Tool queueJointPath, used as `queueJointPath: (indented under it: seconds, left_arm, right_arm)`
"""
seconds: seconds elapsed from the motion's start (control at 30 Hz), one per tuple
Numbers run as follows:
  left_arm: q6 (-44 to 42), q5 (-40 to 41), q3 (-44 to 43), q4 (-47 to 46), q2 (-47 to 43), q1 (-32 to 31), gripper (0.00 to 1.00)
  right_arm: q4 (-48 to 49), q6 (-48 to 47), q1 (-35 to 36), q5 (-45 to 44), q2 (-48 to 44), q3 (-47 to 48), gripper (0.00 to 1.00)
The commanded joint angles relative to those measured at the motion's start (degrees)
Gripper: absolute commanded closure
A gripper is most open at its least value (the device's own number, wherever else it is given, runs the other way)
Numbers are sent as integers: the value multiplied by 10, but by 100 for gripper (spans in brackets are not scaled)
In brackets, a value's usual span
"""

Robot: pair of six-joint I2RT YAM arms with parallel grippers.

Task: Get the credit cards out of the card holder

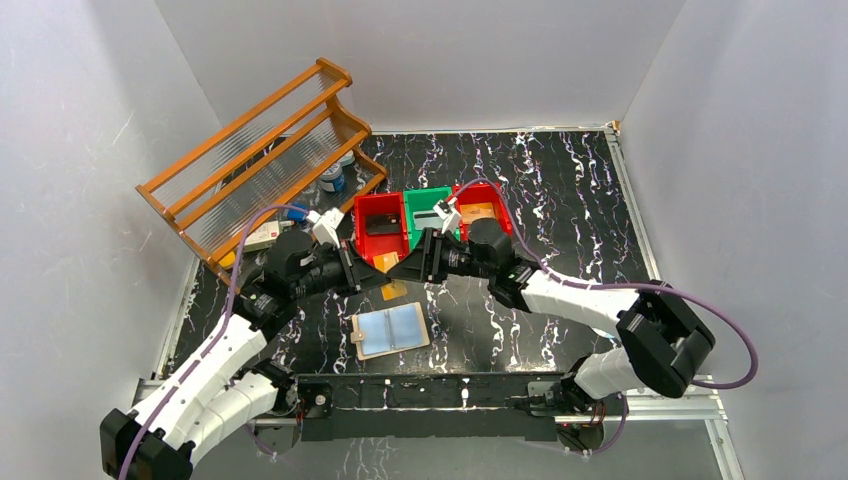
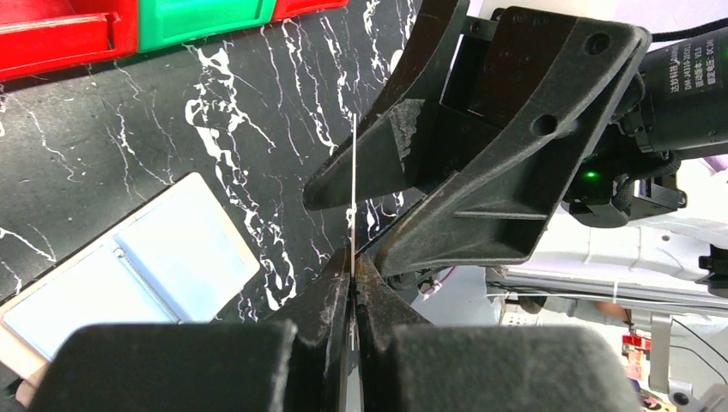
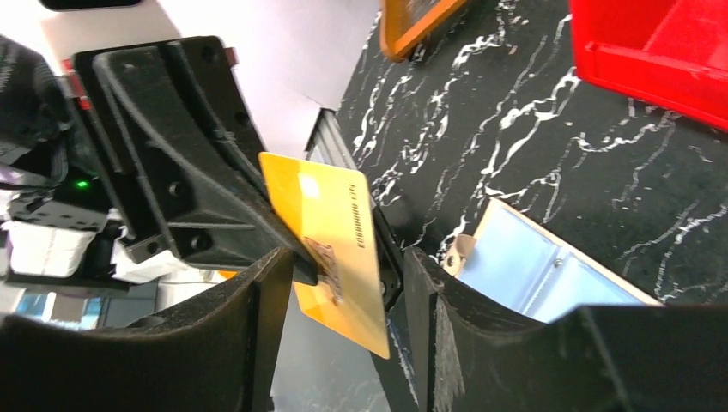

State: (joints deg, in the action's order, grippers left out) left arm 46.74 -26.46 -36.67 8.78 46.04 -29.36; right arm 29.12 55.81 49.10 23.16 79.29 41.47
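Note:
An orange-gold credit card hangs in the air between the two arms. My left gripper is shut on one end of it, and in the left wrist view the card shows edge-on. My right gripper is open, its fingers standing on either side of the card's other end with a gap showing. From above, the grippers meet nose to nose. The card holder lies open and flat on the table below them, pale blue sleeves up.
Three bins stand in a row behind the grippers: a red bin, a green bin and another red bin, each with a card-like thing inside. A wooden rack leans at the back left with small items under it.

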Motion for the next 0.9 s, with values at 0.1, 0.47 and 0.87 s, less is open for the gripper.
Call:
queueJointPath:
  seconds: [0.1,0.47,0.87]
  left_arm:
    - [11,-36,16,-28,-15,-1,100]
    - [24,-51,33,-59,-25,-1,100]
    - [1,33,12,37,-43,-1,32]
  right_arm:
    - [178,55,-36,136,13,-24,46]
    - [367,155,-53,216,63,-55,73]
    - [352,143,-92,247,51,-62,100]
